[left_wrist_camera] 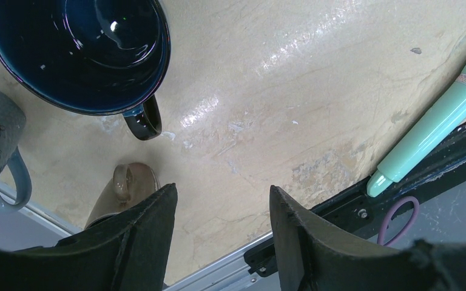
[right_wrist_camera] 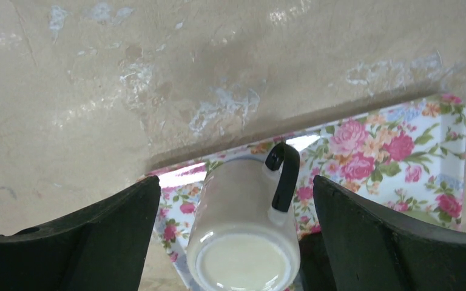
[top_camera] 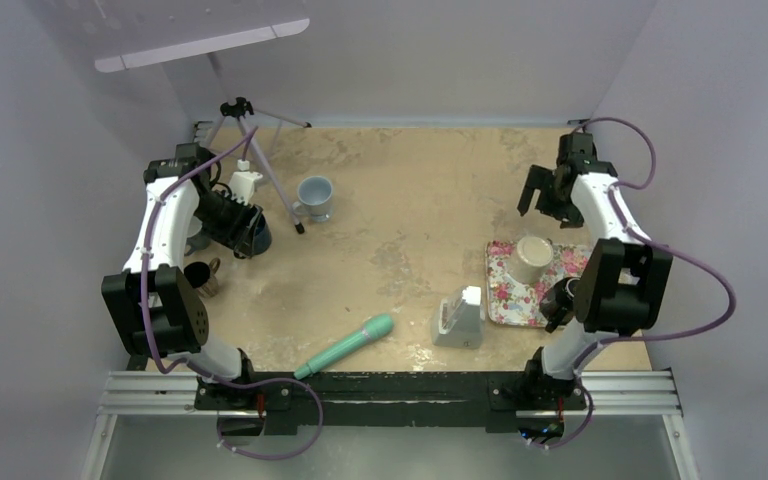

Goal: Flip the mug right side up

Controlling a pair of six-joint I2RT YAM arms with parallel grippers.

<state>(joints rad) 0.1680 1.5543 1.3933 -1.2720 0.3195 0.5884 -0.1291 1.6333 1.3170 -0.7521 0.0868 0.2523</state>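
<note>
Now the cream mug [right_wrist_camera: 246, 236] stands upside down on the floral tray [right_wrist_camera: 400, 145], on the right side of the table, with its flat bottom up and its black handle [right_wrist_camera: 282, 182] turned to the far side. The right gripper [top_camera: 545, 205] hangs above the far edge of the tray with its jaws wide apart and nothing between them; in the wrist view the mug sits between the two fingers but lower, not touched. The left gripper [left_wrist_camera: 223, 189] is also spread and empty, well apart from the task, beside a dark blue mug [left_wrist_camera: 79, 48].

I think the reach is the step in hand, and I see several risks. The mug wall looks smooth, so a light pinch may let it slip during the turn. If one finger comes down on the handle, the mug can twist or tip over. The tray only lies loose on the table, I suppose, so a sideways push may slide it. And if I turn the mug too low, its rim can strike the tray.
</note>
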